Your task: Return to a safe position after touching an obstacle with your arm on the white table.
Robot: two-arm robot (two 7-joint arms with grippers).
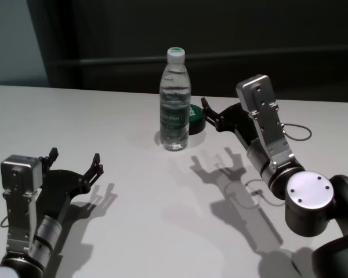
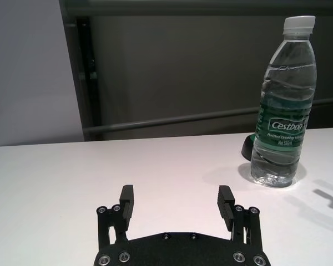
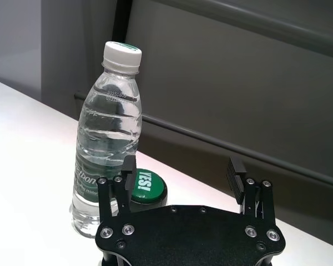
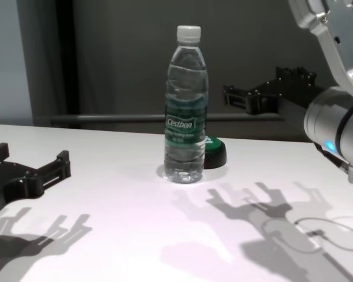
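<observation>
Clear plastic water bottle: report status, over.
Right hand open, raised beside the tall clear plastic water bottle, apart. Left hand open, low, near side. Bottle upright on white table; black-and-green round puck behind.

Bright overhead light on the white table [image 1: 133, 220], dim dark backdrop; crisp arm shadows fall toward its near edge; mild glare, all views sharp

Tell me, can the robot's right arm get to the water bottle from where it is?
Probably yes. The right pincer hangs open just beside the water bottle, nothing between them; the green puck sits low underneath.
</observation>
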